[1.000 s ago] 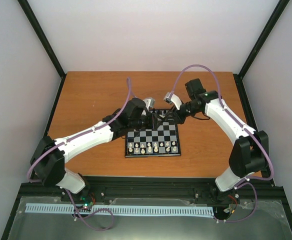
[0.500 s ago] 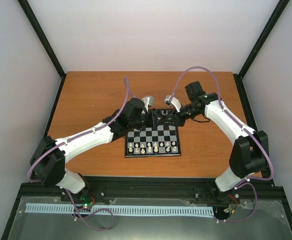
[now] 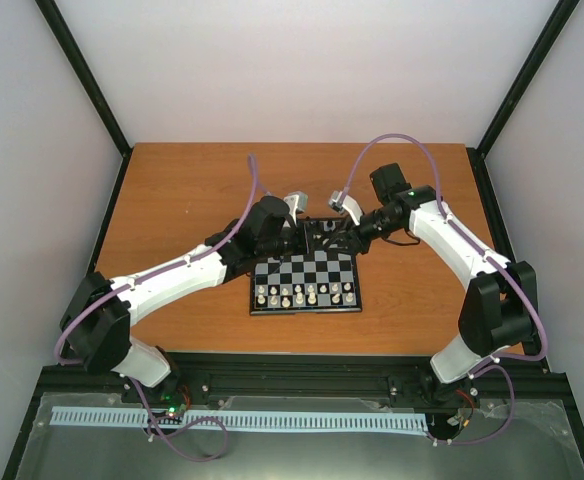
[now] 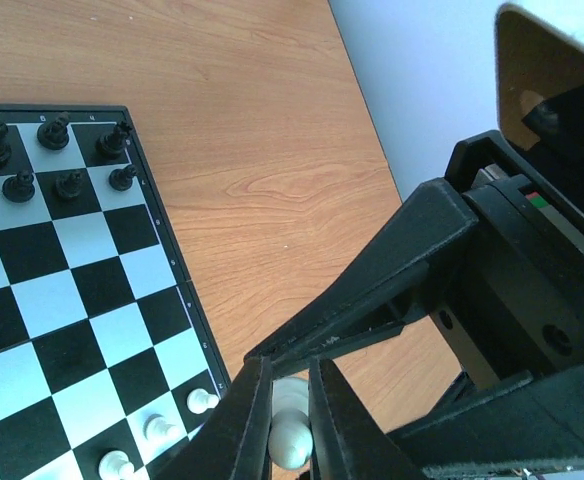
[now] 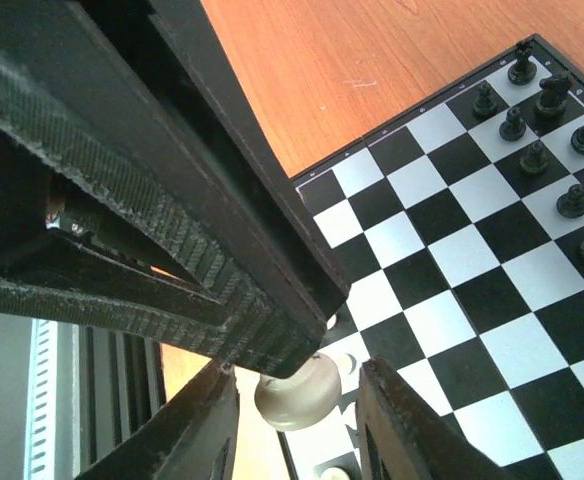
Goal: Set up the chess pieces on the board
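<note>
Pinches cream-white chess piece [image 4: 290, 438] in tightly closed left tool [image 4: 289, 385] beside board [image 4: 72, 300] edge, straddles it with spread right tool [image 5: 297, 372], apparently for hand-over before placement.

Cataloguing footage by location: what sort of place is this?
Probably a robotics lab test cell: a wooden table walled by white panels on black frame posts, left arm and right arm mounted at its near edge, one small chessboard.

The white-shelled left arm [image 3: 172, 275] and right arm [image 3: 462, 242] have black joints; thin lilac cables [image 3: 393, 137] loop at twelve o'clock; the left gripper [image 4: 290, 385] is matte black.
</note>
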You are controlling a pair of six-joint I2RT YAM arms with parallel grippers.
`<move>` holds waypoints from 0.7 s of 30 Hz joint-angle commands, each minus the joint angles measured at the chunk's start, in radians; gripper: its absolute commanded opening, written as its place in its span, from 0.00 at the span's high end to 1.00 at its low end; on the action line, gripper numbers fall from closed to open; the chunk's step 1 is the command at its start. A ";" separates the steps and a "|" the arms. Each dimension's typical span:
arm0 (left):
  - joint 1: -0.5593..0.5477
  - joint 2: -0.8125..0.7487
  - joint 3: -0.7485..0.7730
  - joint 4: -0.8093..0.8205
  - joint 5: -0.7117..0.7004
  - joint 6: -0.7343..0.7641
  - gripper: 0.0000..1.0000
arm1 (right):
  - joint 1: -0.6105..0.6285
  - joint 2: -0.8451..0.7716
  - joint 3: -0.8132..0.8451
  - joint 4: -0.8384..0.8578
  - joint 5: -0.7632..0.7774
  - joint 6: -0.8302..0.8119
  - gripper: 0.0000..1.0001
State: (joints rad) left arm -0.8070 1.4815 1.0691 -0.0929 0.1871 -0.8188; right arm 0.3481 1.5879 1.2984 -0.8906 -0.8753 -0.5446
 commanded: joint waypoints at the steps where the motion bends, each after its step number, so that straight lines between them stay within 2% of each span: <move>1: 0.006 -0.023 0.010 -0.007 -0.010 0.034 0.93 | 0.002 -0.040 -0.011 -0.011 -0.007 -0.033 0.62; 6: 0.006 -0.065 0.027 -0.144 -0.058 0.136 0.92 | -0.031 -0.102 -0.018 -0.026 0.007 -0.038 0.54; 9: -0.007 -0.079 0.048 -0.249 -0.087 0.207 0.91 | -0.066 -0.145 -0.004 -0.038 0.044 -0.015 0.52; 12: -0.058 -0.090 0.050 -0.314 -0.153 0.284 0.91 | -0.087 -0.194 -0.026 -0.016 0.130 0.028 0.52; 17: -0.180 -0.045 0.057 -0.379 -0.287 0.379 0.90 | -0.138 -0.305 -0.156 0.140 0.264 0.112 0.47; 21: -0.261 0.017 0.073 -0.384 -0.389 0.415 0.91 | -0.190 -0.337 -0.222 0.217 0.290 0.170 0.45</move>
State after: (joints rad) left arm -1.0107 1.4487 1.0893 -0.4271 -0.0681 -0.4938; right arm 0.2028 1.2728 1.1236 -0.7883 -0.6590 -0.4526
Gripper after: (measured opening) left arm 0.094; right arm 0.547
